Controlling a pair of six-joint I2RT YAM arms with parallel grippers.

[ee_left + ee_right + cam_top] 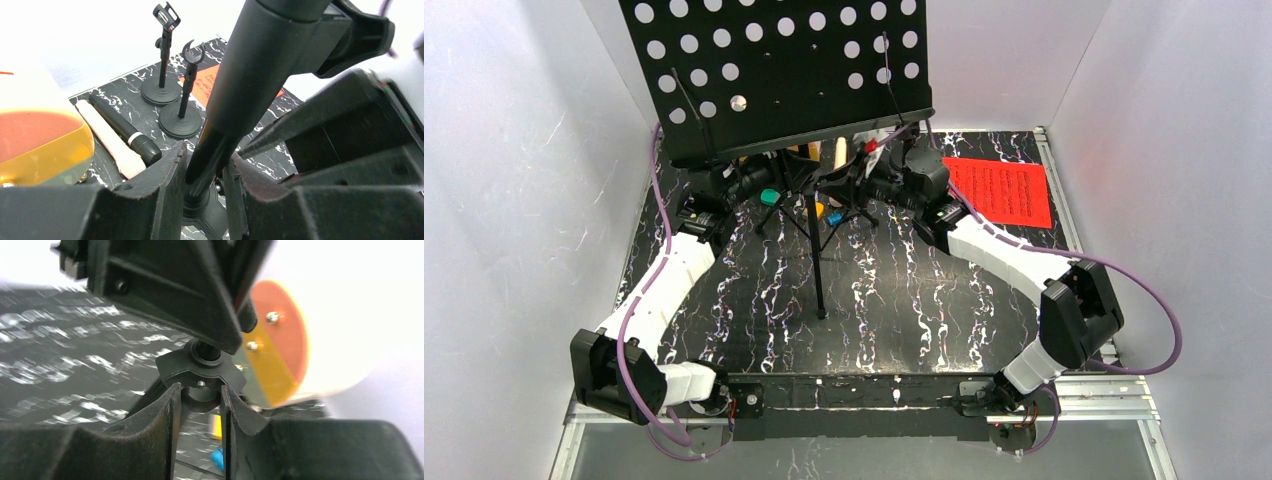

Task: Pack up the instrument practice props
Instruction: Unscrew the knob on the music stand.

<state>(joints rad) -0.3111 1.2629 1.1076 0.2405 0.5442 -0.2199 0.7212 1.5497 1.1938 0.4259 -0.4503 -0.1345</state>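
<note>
Two grips on the music rack (774, 70) standing at the table's (904, 290) back centre: left gripper (205, 175) pinching its pole (240, 90), right gripper (198, 400) its tripod hub (200, 367); uneven pulling could topple it onto the mic holders (180, 120).

The music rack (804, 100) looks matt perforated metal; the tabletop (904, 300) smooth, marbled, faintly glossy; the red page (1009, 192) matt paper; the cream microphone (111, 142) perhaps cloth-covered.

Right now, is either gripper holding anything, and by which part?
Both hold the music rack: the left gripper clamps its centre pole, the right gripper the round collar on that pole.
</note>
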